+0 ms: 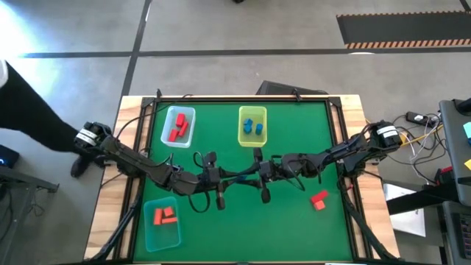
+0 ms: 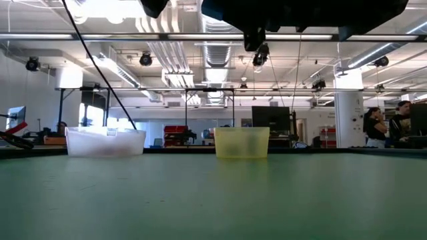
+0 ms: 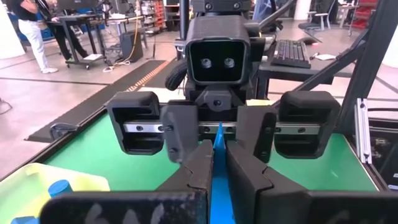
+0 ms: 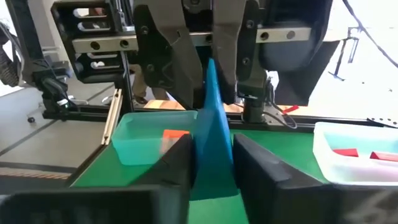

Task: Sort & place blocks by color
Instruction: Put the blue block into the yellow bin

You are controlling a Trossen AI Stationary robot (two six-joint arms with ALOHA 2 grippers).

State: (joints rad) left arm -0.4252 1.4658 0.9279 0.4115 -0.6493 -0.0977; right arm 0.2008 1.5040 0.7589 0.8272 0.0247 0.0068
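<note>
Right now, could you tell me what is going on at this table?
The two arms meet above the middle of the green table. The left gripper and right gripper face each other, both sets of jaws closed on one blue block, apparently a handover. Red blocks sit in the pale tray, blue ones in the yellow tray, orange-red ones in the teal tray. Two red blocks lie loose.
</note>
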